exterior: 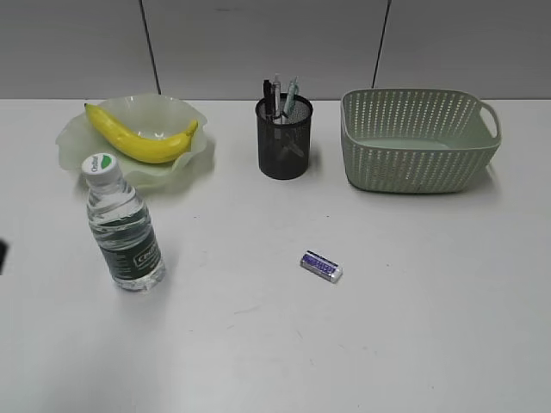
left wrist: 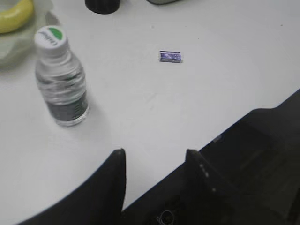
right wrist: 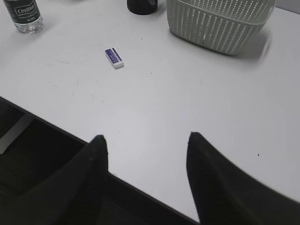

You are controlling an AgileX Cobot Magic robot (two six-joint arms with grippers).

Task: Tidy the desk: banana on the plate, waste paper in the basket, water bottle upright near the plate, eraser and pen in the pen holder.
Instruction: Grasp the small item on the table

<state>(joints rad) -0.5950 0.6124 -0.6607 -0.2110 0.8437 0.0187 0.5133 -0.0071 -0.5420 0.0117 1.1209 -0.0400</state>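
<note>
White eraser | well ahead of right end effector | fingers spread

The basket hides its own floor behind its wall, and the pen holder is cut off at the frame's top.

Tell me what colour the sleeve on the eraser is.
Purple, on a white eraser; the right wrist view shows it best.
</note>
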